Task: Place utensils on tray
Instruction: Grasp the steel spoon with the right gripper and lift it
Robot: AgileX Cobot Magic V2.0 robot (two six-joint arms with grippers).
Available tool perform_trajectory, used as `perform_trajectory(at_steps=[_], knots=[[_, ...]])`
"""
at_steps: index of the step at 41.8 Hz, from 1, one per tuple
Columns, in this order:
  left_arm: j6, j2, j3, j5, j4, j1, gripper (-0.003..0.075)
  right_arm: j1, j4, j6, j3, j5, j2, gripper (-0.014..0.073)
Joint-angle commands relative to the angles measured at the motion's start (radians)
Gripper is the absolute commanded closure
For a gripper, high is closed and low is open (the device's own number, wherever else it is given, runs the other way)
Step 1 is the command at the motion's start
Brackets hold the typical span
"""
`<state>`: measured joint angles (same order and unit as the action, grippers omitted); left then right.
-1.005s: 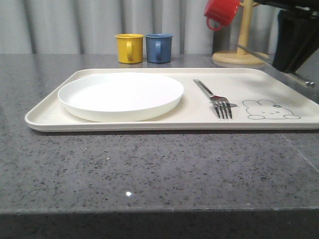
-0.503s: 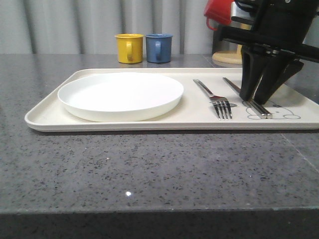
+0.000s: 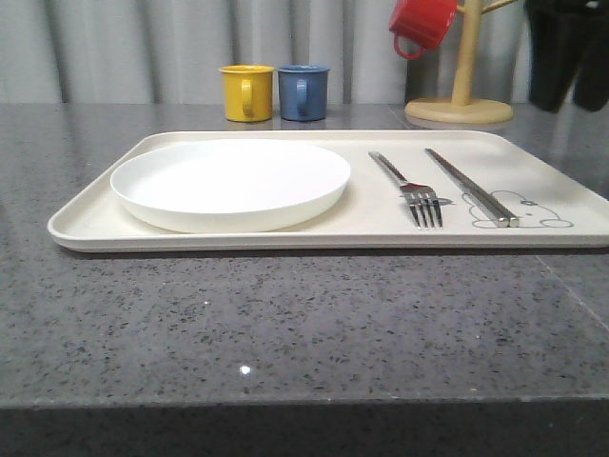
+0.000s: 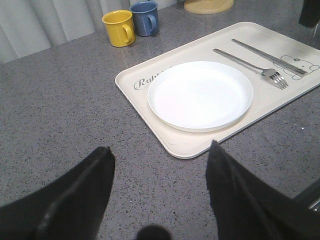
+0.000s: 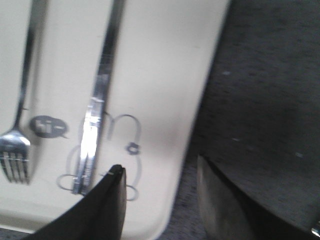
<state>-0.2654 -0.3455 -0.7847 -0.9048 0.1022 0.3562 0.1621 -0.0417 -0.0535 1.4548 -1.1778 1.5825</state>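
The cream tray (image 3: 285, 242) lies across the counter. On its right half, a silver fork (image 3: 411, 190) and a pair of silver chopsticks (image 3: 471, 186) rest side by side, the chopsticks' near ends over the rabbit drawing. My right gripper (image 3: 568, 100) hangs above the tray's far right corner, open and empty. In the right wrist view it (image 5: 160, 166) sits over the tray's edge (image 5: 160, 75), just beside the chopsticks (image 5: 97, 100) and fork (image 5: 20, 130). My left gripper (image 4: 161, 148) is open over bare counter, short of the tray (image 4: 185, 152).
A round white plate (image 3: 230, 181) fills the tray's left half. Behind the tray stand a yellow mug (image 3: 247, 92) and a blue mug (image 3: 304, 91). A wooden mug tree (image 3: 464, 67) with a red mug (image 3: 423, 24) stands at the back right.
My right gripper brought the chopsticks in from the right, laid them on the tray right of the fork, let go and rose up and away to the right.
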Motion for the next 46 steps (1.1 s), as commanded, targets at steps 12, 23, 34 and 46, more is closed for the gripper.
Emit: perform_trajectory(at_steps=[12, 23, 34, 46], knots=[[0.012, -0.014, -0.025, 0.075, 0.016, 0.007, 0.0311, -0.295, 0.063, 0.120, 0.027, -0.075, -0.030, 0.0232], [0.012, -0.014, -0.025, 0.075, 0.016, 0.007, 0.0311, -0.360, 0.062, 0.122, 0.027, -0.049, 0.064, 0.0232], [0.012, -0.014, -0.025, 0.075, 0.016, 0.007, 0.0311, -0.360, 0.062, 0.122, 0.027, -0.018, 0.128, 0.0232], [0.012, -0.014, -0.025, 0.075, 0.016, 0.007, 0.0311, -0.360, 0.062, 0.122, 0.028, -0.018, 0.158, 0.0245]])
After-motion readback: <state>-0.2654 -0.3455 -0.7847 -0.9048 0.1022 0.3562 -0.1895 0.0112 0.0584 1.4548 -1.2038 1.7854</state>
